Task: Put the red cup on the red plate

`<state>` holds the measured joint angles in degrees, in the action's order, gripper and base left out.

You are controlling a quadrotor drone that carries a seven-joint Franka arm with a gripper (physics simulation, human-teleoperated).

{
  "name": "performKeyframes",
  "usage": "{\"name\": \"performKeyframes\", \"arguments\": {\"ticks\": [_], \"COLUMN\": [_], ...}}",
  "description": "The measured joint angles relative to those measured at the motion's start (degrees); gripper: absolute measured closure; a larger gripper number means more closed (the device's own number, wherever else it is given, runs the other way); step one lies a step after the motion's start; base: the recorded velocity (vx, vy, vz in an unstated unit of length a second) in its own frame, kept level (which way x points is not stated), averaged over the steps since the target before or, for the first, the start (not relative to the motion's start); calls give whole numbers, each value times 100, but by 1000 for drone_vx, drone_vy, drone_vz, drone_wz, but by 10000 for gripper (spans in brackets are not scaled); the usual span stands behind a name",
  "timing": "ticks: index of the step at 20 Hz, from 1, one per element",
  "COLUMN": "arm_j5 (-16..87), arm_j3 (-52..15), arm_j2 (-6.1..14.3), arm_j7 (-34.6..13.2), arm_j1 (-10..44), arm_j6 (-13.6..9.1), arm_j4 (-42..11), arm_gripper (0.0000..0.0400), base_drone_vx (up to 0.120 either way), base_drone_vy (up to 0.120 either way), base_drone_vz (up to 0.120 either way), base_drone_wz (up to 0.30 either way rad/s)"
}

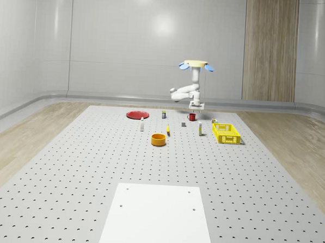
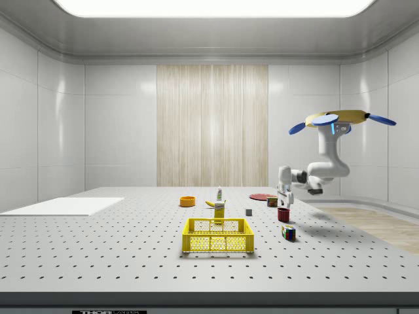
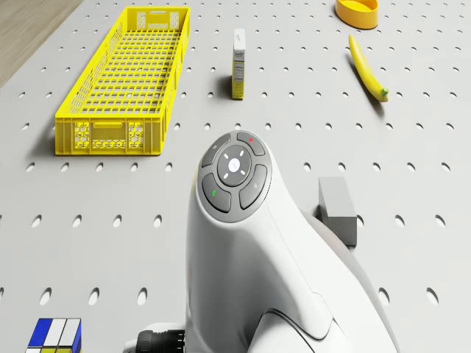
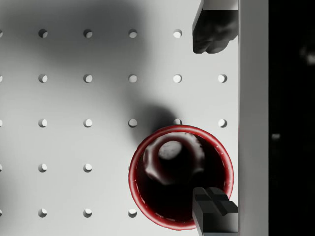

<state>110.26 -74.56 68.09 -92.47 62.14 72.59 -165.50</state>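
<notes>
Step in hand: approach for the grasp, cup not yet picked up.

Nearest, wrist view: the gripper [image 4: 212,115] looks straight down on the red cup [image 4: 180,176], which stands upright on the desk [image 4: 88,98]. The fingers [image 4: 214,212] are spread wide. One fingertip overlaps the cup's rim on one side; the other sits well clear of the cup on the bare desk. The cup is therefore off-centre between them, nearer one finger. No contact can be confirmed.

Drone view: the arm's wrist housing is in front, with a grey block [image 3: 338,208] just beside it. Further out are a small carton [image 3: 238,62], a banana [image 3: 367,68], a yellow crate [image 3: 125,81] and an orange bowl [image 3: 357,11]. A colour cube [image 3: 54,335] lies near the drone's side.

Far, whole-scene view: the drone [image 1: 197,65] hovers over the far part of the desk, above the cup [image 1: 191,116]. The arm hangs down with the gripper [image 1: 195,107] just above the cup. The red plate [image 1: 136,114] lies flat, well apart toward that view's left. Side view agrees: gripper [image 2: 284,198] above cup [image 2: 283,214], a gap between them.

Next move, my judgement: shift so the cup or its wall lies between the fingers, descend, close, lift clear, then carry across to the plate. Risk: the finger landing on the rim tips the cup.
</notes>
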Motion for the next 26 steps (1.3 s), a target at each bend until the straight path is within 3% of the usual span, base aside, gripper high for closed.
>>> {"name": "performKeyframes", "arguments": {"ticks": [4,25,26], "arm_j5": [-56,374,377], "arm_j3": [-32,559,567], "arm_j2": [108,720,736], "arm_j7": [-33,59,56], "arm_j1": [35,2,8], "arm_j6": [99,895,915], "arm_j4": [7,172,176], "arm_gripper": [0,0,66], "base_drone_vx": [0,0,0], "base_drone_vy": [0,0,0], "base_drone_vz": [-110,0,0], "base_drone_wz": [0,0,0]}}
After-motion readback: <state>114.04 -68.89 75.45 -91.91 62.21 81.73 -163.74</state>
